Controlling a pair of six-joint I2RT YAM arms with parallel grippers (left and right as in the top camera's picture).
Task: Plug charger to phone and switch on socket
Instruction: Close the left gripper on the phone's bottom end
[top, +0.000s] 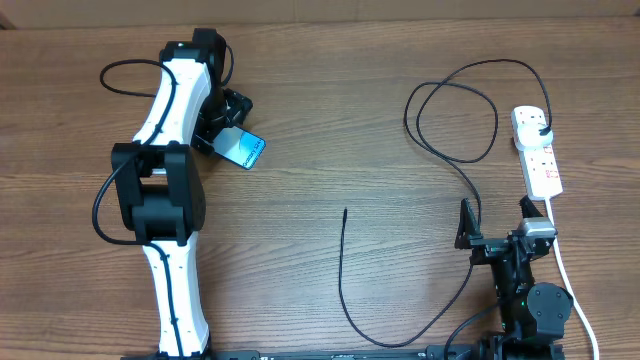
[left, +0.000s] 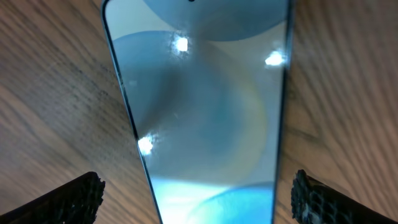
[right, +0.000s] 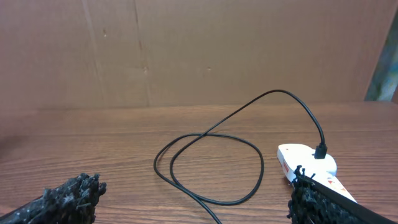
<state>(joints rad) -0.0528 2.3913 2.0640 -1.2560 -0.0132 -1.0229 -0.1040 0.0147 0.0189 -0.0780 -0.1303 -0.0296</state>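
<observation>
Blue-lit phone (left: 205, 112) lies between the left fingers (left: 71, 198), which stand wide apart, clear of its edges.

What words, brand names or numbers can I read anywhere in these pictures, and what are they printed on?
No text can be read in any view.
The phone: lit blue screen; no words show in the close left wrist view, and it is too small to read from overhead.
The socket: small red marks, too small and blurred to read.
</observation>
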